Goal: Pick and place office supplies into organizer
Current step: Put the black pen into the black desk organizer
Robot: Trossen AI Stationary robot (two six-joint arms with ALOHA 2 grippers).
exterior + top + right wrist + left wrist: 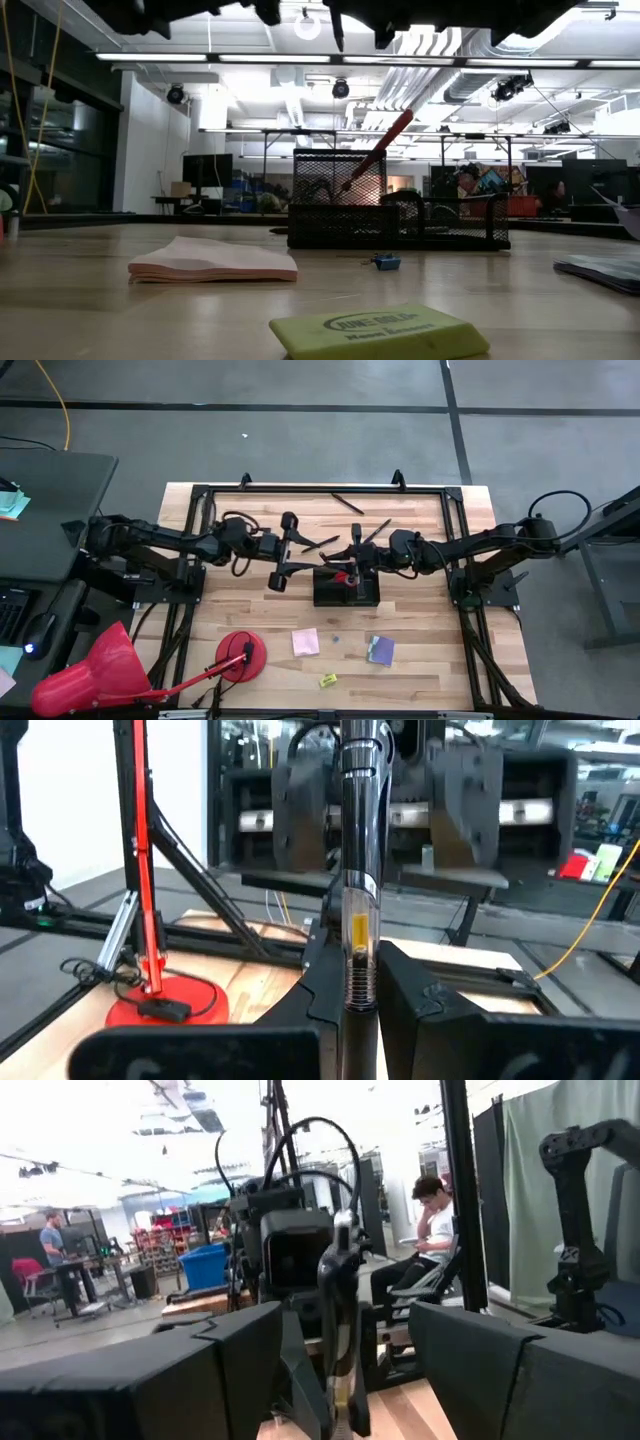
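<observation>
Lying nearest the low camera, a yellow eraser (380, 332) is resting flat on the pale wood-plank counter (250, 610), a soft rounded block with printed lettering, waiting to be collected. Going left to right across the near counter, a red disc base (240, 655) of a lamp-like stand is sitting at the near left, then a pink sticky pad (306, 642), thin and square with slightly curled paper layers, then a tiny blue piece (386, 262), then a purple pad (380, 649), all well apart from each other.

Farther back at mid-counter, the organizer (346, 592), a black wire-mesh tray with a taller cup section, is standing upright; red-handled scissors (378, 150) are leaning tilted in that cup, probably because the cup is shorter than they are. Loose dark pens (348, 503) are lying on the far counter.

The left gripper (286, 550) is hovering just left of the organizer with its fingers spread and empty, seemingly moving in to take the pen from its partner. The right gripper (358, 1005) is hanging over the organizer, fingers pinching a clear-barrelled pen (360, 870) with a visible spring, holding it lengthwise, likely for handing over to the left gripper.
</observation>
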